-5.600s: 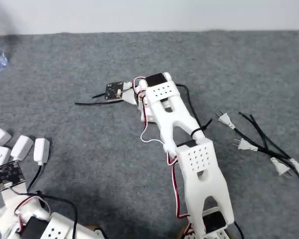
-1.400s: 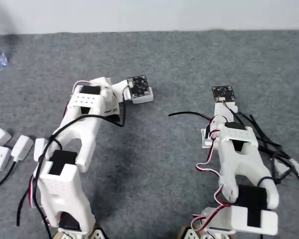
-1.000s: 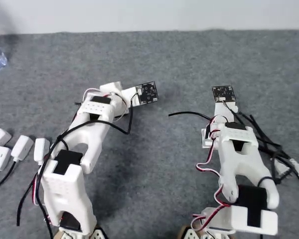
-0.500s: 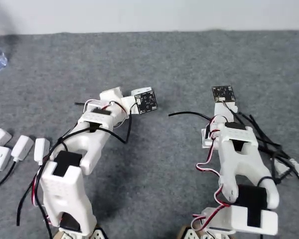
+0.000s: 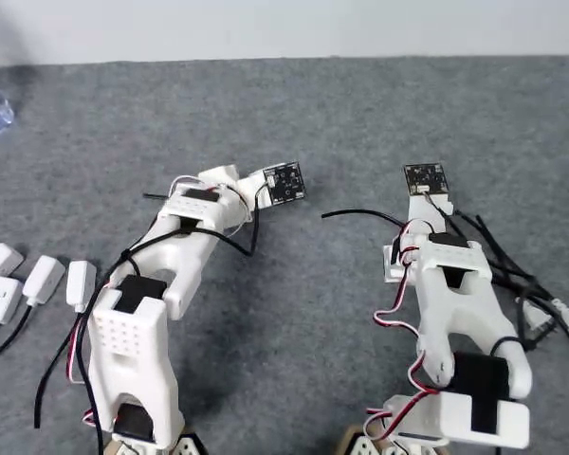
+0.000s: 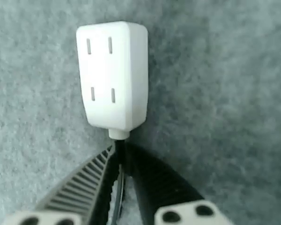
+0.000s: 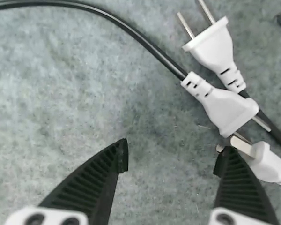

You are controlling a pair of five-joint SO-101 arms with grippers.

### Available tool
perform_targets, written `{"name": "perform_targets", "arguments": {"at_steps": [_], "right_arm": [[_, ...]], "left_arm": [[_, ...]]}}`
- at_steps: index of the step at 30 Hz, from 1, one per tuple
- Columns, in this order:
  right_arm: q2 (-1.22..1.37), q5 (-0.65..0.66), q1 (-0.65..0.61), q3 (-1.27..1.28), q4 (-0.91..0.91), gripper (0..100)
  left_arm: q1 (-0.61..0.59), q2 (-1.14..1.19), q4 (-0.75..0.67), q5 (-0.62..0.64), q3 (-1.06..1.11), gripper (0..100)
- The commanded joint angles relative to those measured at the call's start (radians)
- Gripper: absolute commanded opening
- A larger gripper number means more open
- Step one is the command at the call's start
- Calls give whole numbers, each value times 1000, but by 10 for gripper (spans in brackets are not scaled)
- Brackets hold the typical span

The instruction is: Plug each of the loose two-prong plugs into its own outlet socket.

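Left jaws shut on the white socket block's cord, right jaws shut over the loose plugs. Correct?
Not quite: the right jaws stand open, not shut, spread above the loose plugs, as the right wrist view shows. The rest holds: left jaws shut on the cord of the white socket block.

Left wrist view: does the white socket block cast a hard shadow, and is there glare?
Left wrist view: the socket block casts a soft-edged shadow along one long side; no glare on its face. High view: a soft shadow beside the left arm.
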Motion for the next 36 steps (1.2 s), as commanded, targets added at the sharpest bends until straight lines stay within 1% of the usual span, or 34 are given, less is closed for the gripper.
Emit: {"name": "perform_targets", "arguments": {"at_steps": [1, 5, 7, 11, 17, 20, 22, 24, 26, 28, 30, 32, 34, 36], "right_arm": [[2, 14, -8, -15, -12, 288], [2, 21, -28, -15, -18, 288], [4, 61, -41, -15, -18, 288], [4, 84, -51, -15, -15, 288], [4, 83, -47, -15, -15, 288], [4, 83, -45, -15, -15, 288], [4, 83, -44, -15, -10, 288], [4, 84, -44, -14, -5, 288], [4, 87, -44, -14, 8, 288], [4, 87, -44, -14, 12, 288], [4, 87, -44, -14, 12, 288], [4, 87, -44, -14, 8, 288], [4, 87, -45, -14, 4, 288], [4, 87, -48, -14, 4, 288]], "left_arm": [[-12, -8, 54, -35, -25, 13], [-9, -29, 57, -32, -27, 12], [-9, -69, 97, -31, -24, 12], [12, -213, 264, -31, -21, 11], [80, -450, 574, -34, 13, 11], [117, -542, 700, -37, 65, 11], [130, -591, 746, -43, 107, 11], [120, -637, 712, -48, 130, 12], [92, -657, 618, -23, 137, 12], [60, -646, 457, 26, 160, 13], [38, -612, 273, 123, 200, 13], [34, -568, 140, 189, 248, 13], [38, -520, 94, 183, 286, 33], [40, -477, 86, 163, 298, 87]]}}
